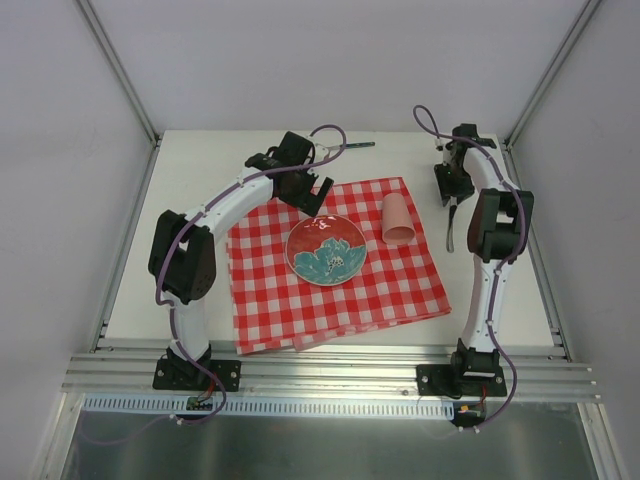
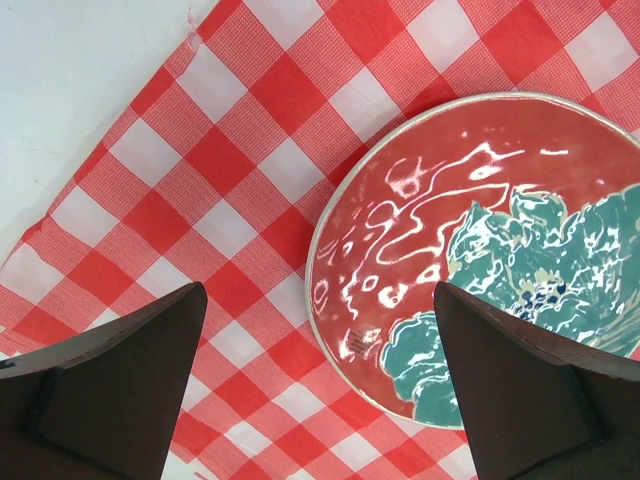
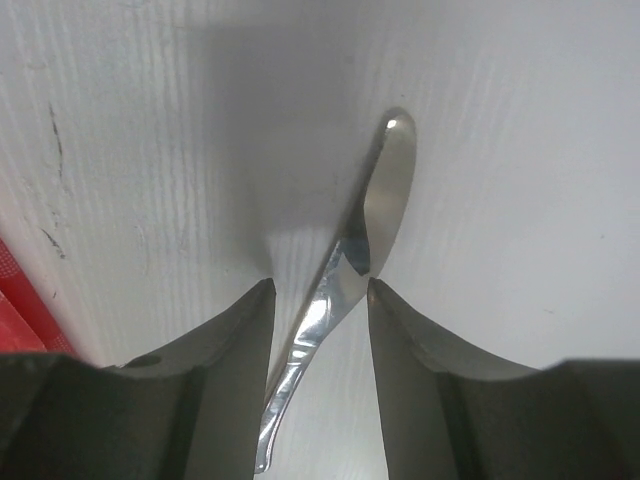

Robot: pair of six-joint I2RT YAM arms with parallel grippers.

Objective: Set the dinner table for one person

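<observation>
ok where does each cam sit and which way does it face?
Top external: fixed above and behind the bases, looking down on the off-white dinner table; both arms show.
Left wrist: on the left arm, facing down at the red-and-white checked cloth and red ceramic plate with teal flower; its dark fingers frame the bottom.
Right wrist: on the right arm, facing down at a silver metal table knife between its fingers.
Shared: top and left wrist both see plate and cloth.

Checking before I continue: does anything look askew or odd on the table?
The checked cloth lies rotated against the dinner table edges, and the pink cup's opening faces the robot's bases, so it is apparently tipped over.
</observation>
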